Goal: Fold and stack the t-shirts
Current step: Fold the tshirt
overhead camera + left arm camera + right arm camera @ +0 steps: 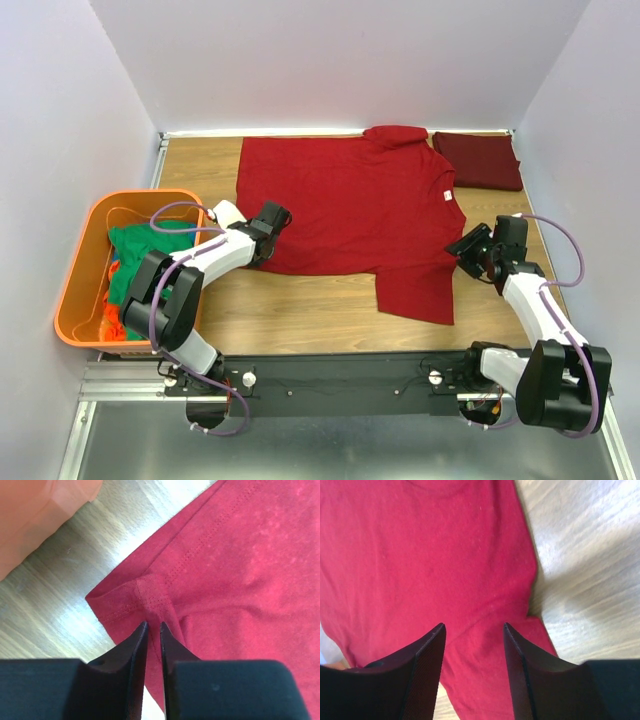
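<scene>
Across table: red t-shirt, seemingly flat.

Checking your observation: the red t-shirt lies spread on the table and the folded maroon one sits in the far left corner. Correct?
No. The top view shows the folded maroon t-shirt in the far right corner; the red t-shirt is spread out.

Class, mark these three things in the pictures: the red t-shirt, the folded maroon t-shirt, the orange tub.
red t-shirt [350, 205], top view, middle of its body.
maroon t-shirt [478, 160], top view, centre of the folded cloth.
orange tub [78, 270], top view, its left wall.
</scene>
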Controlling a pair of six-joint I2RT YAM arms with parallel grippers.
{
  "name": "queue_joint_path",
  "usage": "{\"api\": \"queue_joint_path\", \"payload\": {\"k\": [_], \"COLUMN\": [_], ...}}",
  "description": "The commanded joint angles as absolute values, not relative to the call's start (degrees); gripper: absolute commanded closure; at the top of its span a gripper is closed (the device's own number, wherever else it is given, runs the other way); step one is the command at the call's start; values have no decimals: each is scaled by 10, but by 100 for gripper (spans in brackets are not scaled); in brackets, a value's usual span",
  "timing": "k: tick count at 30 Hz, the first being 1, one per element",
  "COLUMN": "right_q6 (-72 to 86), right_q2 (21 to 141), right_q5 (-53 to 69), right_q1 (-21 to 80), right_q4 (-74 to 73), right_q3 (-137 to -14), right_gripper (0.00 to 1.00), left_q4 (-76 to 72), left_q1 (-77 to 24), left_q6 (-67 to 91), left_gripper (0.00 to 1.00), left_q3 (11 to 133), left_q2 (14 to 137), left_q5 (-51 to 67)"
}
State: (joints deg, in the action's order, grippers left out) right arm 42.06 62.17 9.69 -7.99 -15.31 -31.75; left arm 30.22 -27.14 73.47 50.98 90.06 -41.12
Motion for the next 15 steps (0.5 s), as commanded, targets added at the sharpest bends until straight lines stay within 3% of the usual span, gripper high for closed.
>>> {"api": "queue_joint_path", "payload": {"k": [1,6,12,15], "right_q6": [416,417,414,412], "right_q2": [597,576,585,586], "right_q5": [121,117,120,121], "right_q1": [-83,-83,-83,-83], "right_q4": [-193,-202,-203,-204], "right_q3": [-309,-305,-305,-303], "right_gripper": [41,37,37,37], "left_q4": [282,268,271,269], "left_q1": [-270,-264,-260,-260], "left_q6": [735,728,729,728], "left_gripper": [74,54,55,62], "left_q3": [492,480,497,499], "left_q2": [886,882,911,917], "left_q5": [-437,-433,-426,-422]}}
